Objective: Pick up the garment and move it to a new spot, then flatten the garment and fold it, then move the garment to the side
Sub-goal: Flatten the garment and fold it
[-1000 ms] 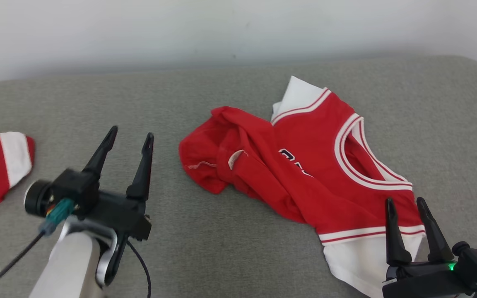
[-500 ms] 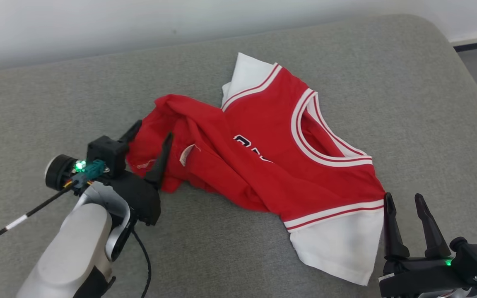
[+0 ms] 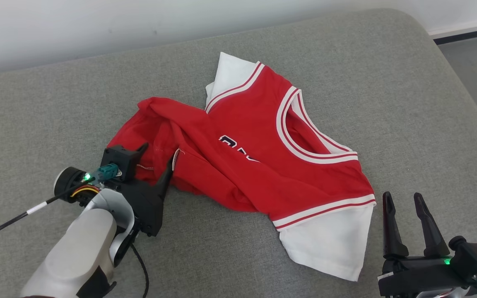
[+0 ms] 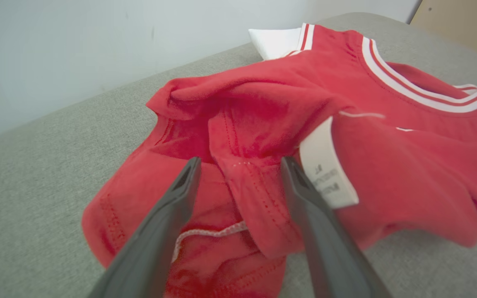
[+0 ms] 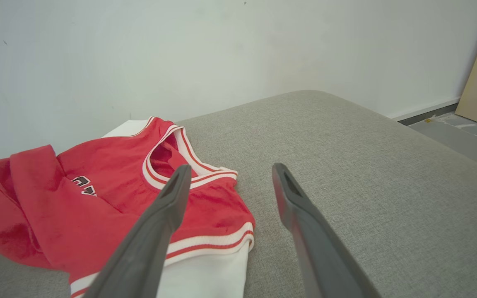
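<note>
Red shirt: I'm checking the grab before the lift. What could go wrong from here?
The open left claw straddles one bunched fold of the shirt; closing may catch a single layer and lift it twisted. The white label beside it might get pinched instead. The right claw is open, off the white sleeve; that side could drag.

Lighting bright, even and diffuse in all three views, casting only faint soft shadows beneath the folds of the garment (image 3: 263,165); head view sharp throughout, left wrist view soft on the near red cloth and white label (image 4: 327,174), with wide-angle stretching toward wrist-view edges
</note>
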You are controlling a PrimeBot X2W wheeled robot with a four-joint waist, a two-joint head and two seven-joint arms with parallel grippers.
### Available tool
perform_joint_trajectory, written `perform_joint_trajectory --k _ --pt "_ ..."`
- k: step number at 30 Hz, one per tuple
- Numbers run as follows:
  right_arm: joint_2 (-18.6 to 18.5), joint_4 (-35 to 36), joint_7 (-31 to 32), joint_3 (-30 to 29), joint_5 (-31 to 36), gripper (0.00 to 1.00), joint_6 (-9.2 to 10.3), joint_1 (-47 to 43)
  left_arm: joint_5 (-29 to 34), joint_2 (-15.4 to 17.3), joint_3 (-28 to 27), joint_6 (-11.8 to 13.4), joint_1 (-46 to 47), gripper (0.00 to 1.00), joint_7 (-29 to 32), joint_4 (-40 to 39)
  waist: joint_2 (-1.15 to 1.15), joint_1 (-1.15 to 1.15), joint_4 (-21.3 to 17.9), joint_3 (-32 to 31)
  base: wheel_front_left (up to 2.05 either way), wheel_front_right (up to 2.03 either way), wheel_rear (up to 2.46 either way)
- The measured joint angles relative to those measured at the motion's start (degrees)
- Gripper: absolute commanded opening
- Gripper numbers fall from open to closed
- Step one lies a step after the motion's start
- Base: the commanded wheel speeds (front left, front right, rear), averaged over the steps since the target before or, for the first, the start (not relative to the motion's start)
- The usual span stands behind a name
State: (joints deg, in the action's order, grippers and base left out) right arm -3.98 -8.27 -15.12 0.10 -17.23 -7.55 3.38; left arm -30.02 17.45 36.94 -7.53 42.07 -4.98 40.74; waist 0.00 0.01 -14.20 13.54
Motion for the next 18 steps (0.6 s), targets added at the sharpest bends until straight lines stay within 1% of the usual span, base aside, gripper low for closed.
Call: perform_joint_trajectory --k 1,2,3,4,8,13,16,18 --pt "0.0 0.0 0.0 0.0 0.0 1.0 0.0 0.0 -0.3 0.0 0.3 0.0 0.2 0.94 -0.1 0.3 0.0 0.0 -0.1 0.0 0.0 0.0 0.0" --pt "0.0 0.1 0.0 0.0 0.0 1.0 0.0 0.0 -1.2 -0.2 0.4 0.0 0.3 0.35 0.0 0.6 0.0 0.0 -0.2 0.0 0.0 0.0 0.0" --pt "0.0 0.1 0.0 0.0 0.0 1.0 0.0 0.0 -1.9 -0.4 0.6 0.0 0.4 0.13 0.1 1.0 0.0 0.0 -0.3 0.0 0.0 0.0 0.0" --pt "0.0 0.1 0.0 0.0 0.0 1.0 0.0 0.0 -1.9 -0.3 1.1 0.0 0.6 0.0 0.1 1.7 0.0 0.0 -0.3 0.1 0.0 0.0 0.0" --pt "0.1 0.3 0.0 -0.4 0.0 1.0 0.0 0.0 -2.4 -0.4 2.4 0.0 1.0 0.0 -0.5 3.0 0.0 0.0 -0.5 0.0 0.0 0.0 0.0" --pt "0.1 0.6 0.0 -1.4 0.1 1.0 0.0 -0.7 -2.6 -0.7 2.9 0.0 2.0 0.0 -4.3 2.5 0.0 -0.01 0.5 -0.7 0.0 0.0 0.0" --pt "0.1 0.3 0.0 -1.3 0.1 1.0 0.0 -1.3 -2.7 -0.7 2.4 0.1 2.0 0.0 -6.4 1.2 0.0 -0.01 1.6 -1.3 0.0 0.0 0.0" --pt "0.1 0.2 0.0 -1.3 0.1 1.0 0.0 -1.4 -3.7 -0.6 1.3 0.6 1.9 0.0 -7.7 -0.5 0.0 -0.01 2.5 -1.8 0.0 0.0 0.0"
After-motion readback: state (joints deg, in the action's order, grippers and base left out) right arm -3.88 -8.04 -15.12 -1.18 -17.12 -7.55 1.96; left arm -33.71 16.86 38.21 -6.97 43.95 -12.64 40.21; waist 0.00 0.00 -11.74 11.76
